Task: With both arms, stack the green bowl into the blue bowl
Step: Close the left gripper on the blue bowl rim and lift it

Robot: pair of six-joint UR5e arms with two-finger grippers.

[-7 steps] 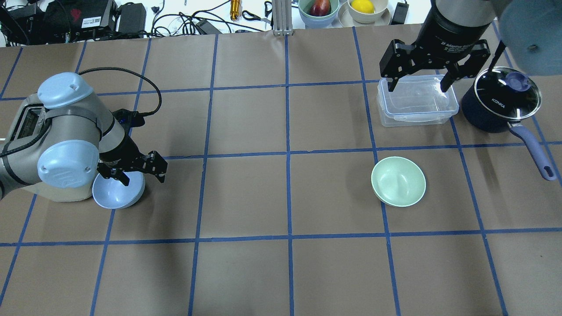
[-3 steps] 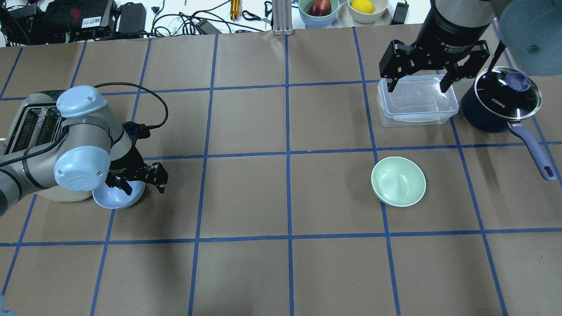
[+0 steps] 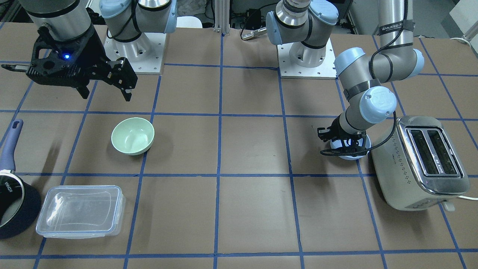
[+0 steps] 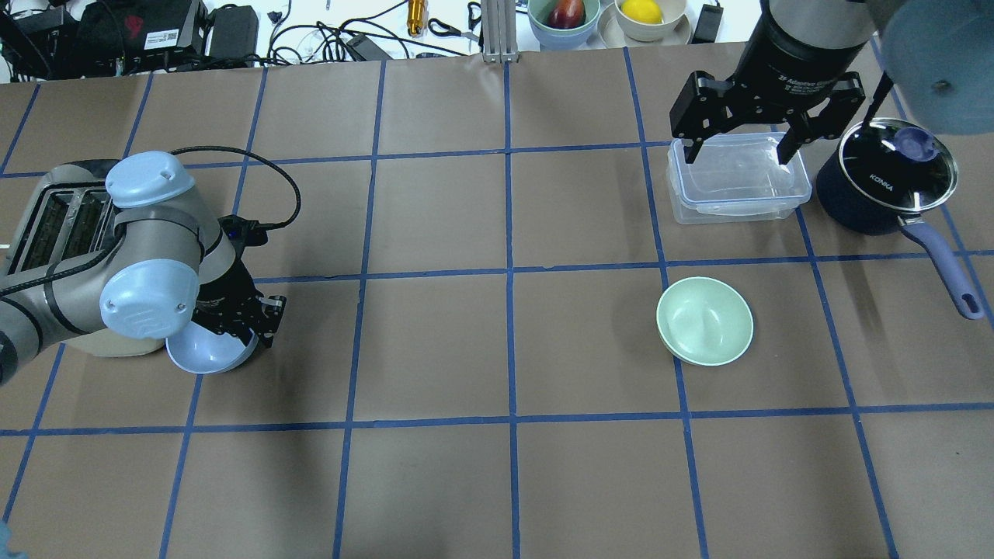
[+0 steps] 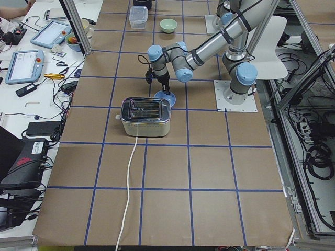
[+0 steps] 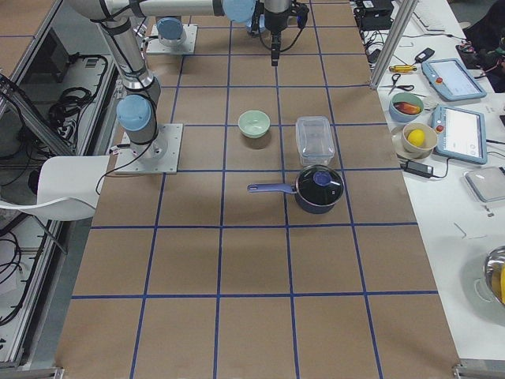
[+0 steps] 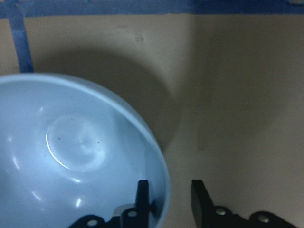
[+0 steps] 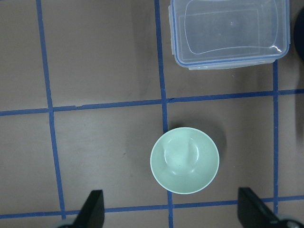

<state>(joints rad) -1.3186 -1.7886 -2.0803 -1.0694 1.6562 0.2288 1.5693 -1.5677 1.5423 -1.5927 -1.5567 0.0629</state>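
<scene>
Fingers point(image 7: 198, 204) of the left gripper point(image 7: 169, 187) stand a little apart, astride the rim of the small round pale periwinkle-blue plastic bowl point(image 7: 80, 156), one inside the wall and one outside. A sliver of gap shows on each side of the rim, so I judge the grip not yet made. A silver two-slot toaster point(image 3: 422, 160) stands just beside the blue bowl, on the side away from the fingers.

The right gripper point(image 3: 105, 95) hangs high over the brown paper-covered table point(image 4: 435, 349), fingers spread wide and holding nothing. Its wrist view shows the small round pale mint-green plastic bowl point(image 8: 184, 160) below, between the two fingers and slightly ahead of them. A clear lidded plastic container point(image 8: 230, 31) lies further ahead.

Progress: early. The bowls are well apart and nothing is stacked. The green bowl is untouched. What is left is to secure the blue bowl, take up the green bowl, bring the two together and nest green inside blue.

Condition: the green bowl is upright, empty, plain and glossy inside. The blue bowl is empty and smooth, with a faint ring at its base. Whether it sits flat or is tipped, I cannot tell.
</scene>
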